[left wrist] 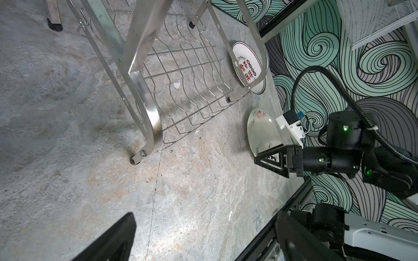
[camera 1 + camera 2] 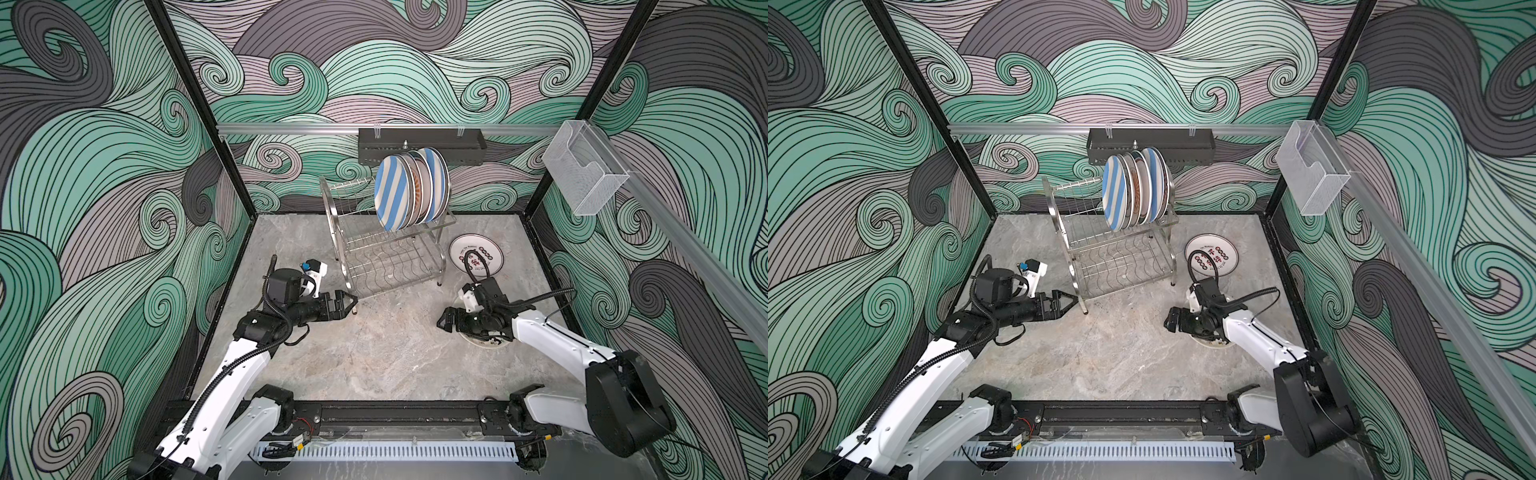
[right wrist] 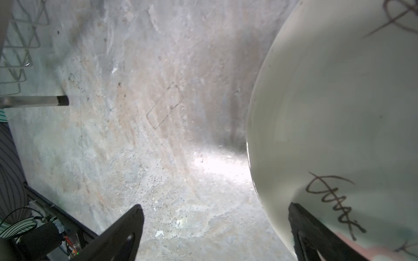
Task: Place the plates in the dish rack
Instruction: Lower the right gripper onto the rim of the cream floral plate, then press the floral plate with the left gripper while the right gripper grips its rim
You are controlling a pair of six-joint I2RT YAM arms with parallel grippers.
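Tabletop: my right gripper (image 3: 216, 209) low over cream plate (image 3: 339, 113), jaws spread wide, one finger above plate's rim, other above bare table (image 2: 374, 365); plate lies flat, not gripped. My left gripper (image 2: 349, 305) just beside rack (image 2: 386, 266) front foot, jaws wide, holding nothing. Several racked plates (image 2: 409, 189) stand on edge in upper tier. Red-lettered plate (image 2: 476, 254) lies flat just right of rack.
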